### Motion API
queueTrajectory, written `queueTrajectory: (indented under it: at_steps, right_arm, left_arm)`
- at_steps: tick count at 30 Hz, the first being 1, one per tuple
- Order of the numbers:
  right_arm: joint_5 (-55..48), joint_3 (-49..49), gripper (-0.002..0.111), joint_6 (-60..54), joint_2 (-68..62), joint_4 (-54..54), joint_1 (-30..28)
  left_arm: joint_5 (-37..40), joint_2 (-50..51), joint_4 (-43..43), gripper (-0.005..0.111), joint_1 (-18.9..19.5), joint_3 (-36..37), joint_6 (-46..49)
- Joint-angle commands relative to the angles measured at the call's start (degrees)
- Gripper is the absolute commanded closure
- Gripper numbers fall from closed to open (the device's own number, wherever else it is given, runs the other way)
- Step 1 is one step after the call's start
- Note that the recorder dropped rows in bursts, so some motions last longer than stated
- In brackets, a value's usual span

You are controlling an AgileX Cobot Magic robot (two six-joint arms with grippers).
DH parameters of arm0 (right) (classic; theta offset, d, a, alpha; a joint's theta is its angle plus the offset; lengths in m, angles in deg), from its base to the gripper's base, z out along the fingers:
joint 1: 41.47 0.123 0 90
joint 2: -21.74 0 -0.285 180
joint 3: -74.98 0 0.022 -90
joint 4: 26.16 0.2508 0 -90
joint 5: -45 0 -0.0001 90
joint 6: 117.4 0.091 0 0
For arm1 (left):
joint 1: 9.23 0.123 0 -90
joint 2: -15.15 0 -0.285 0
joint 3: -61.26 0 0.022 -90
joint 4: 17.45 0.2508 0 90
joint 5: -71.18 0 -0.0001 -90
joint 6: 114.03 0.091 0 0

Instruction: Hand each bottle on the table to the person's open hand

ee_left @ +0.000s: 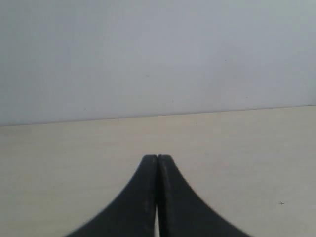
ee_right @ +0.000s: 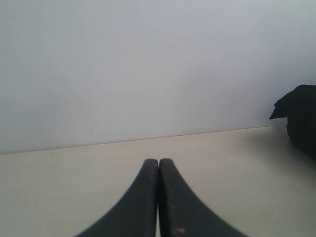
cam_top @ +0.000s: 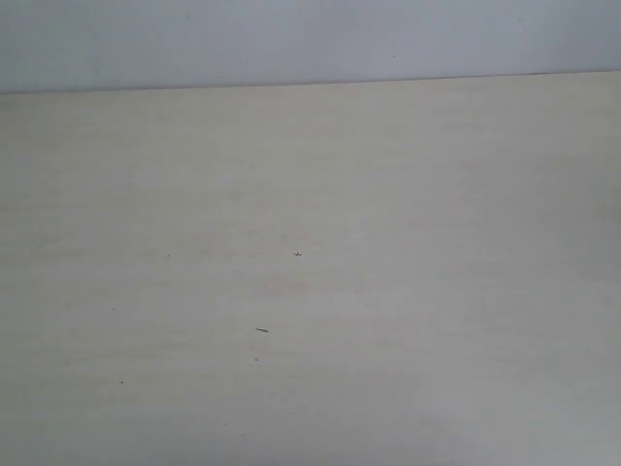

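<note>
table (cam_top: pixel 417 194): we see a plain pale cream top, running back to a grey-white wall (cam_top: pixel 291 39) at the far edge
specks (cam_top: pixel 297 254): a few tiny dark marks near centre
left gripper (ee_left: pixel 157 158): jaws pressed together, nothing between them
right gripper (ee_right: pixel 158 161): the same, jaws together
black shape (ee_right: pixel 300 121): at the table's far edge, we can't identify it

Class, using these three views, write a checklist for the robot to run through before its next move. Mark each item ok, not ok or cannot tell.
1. Left claw carries nothing: ok, shut on itself.
2. Right claw carries nothing: ok, shut on itself.
3. Claws opened ready to grasp: not ok, both are shut.
4. A bottle in view to pick: not ok, none shows in any view.
5. A hand in view to receive it: not ok, none shows.
6. Dark shape near the far edge of the table identified: cannot tell.
</note>
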Motion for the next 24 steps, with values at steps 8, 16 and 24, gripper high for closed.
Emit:
queueTrajectory:
  at_steps: [8,16,24]
  right_arm:
    - [0.6,0.3,0.108,0.1,0.4,-0.5,0.0]
    - [0.6,0.3,0.108,0.1,0.4,-0.5,0.0]
    - [0.6,0.3,0.108,0.1,0.4,-0.5,0.0]
  left_arm:
    - [0.1,-0.4,0.4,0.107,0.0,0.2,-0.1]
    - [0.1,-0.4,0.4,0.107,0.0,0.2,-0.1]
    - [1.0,-0.4,0.4,0.107,3.8,0.2,-0.1]
